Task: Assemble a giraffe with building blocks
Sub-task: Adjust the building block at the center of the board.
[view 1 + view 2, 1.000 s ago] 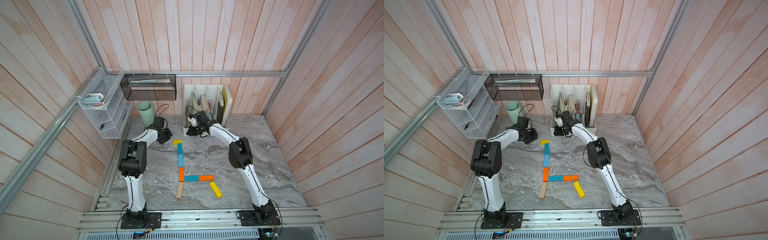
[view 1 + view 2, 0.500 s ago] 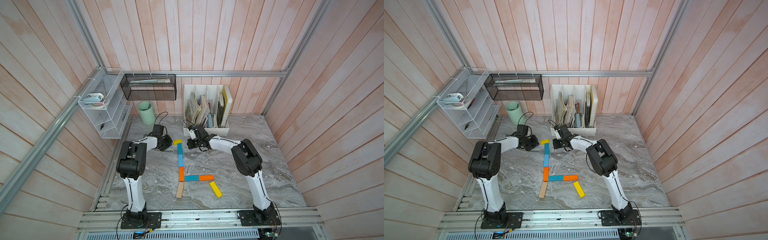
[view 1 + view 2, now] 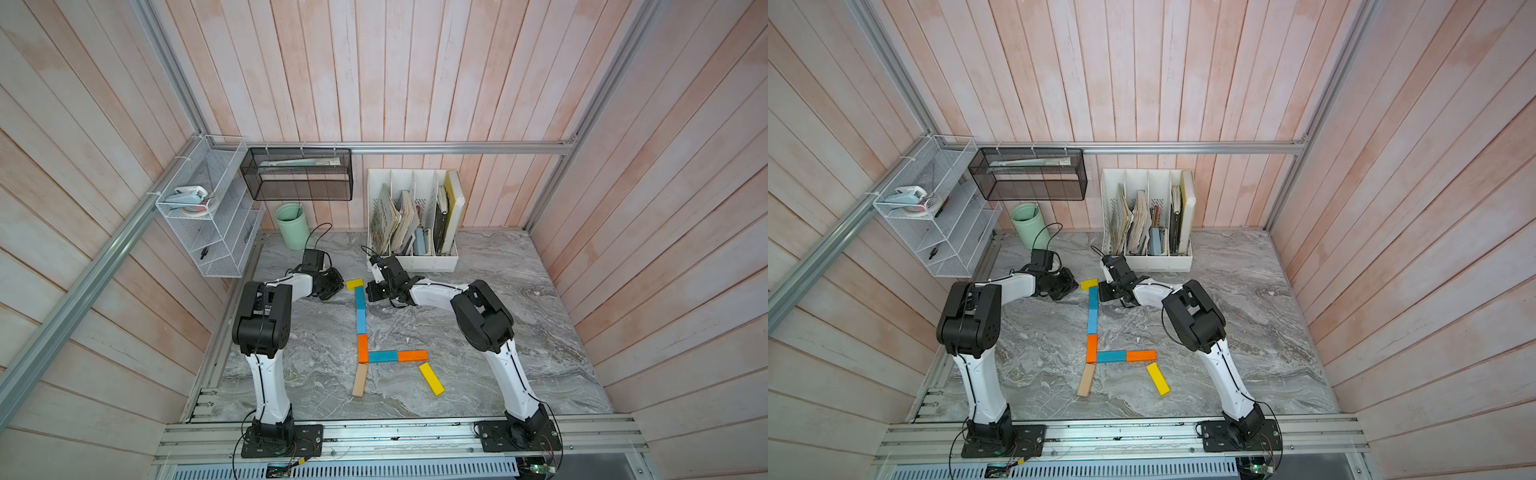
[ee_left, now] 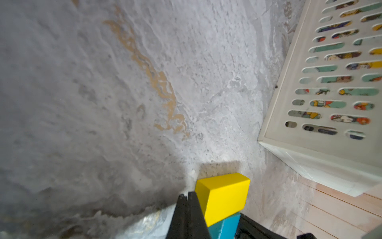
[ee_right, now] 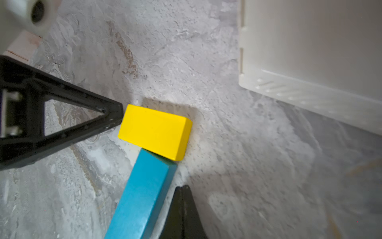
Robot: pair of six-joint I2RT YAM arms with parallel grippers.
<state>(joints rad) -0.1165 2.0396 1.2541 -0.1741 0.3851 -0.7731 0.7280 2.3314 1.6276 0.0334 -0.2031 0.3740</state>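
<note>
- left gripper (image 4: 187,195), fingers together, is crowding the yellow head (image 5: 155,131), risking shoving it askew.
- right gripper (image 5: 182,189), fingers together, is crowding the blue neck (image 5: 144,192) likewise.

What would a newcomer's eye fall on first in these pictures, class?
The giraffe of coloured bars lies flat on the table, its yellow head at the far end. Both arms reach in to it: the shut left gripper by the head, the shut right gripper beside the blue neck bar. A white rack of books stands behind.
</note>
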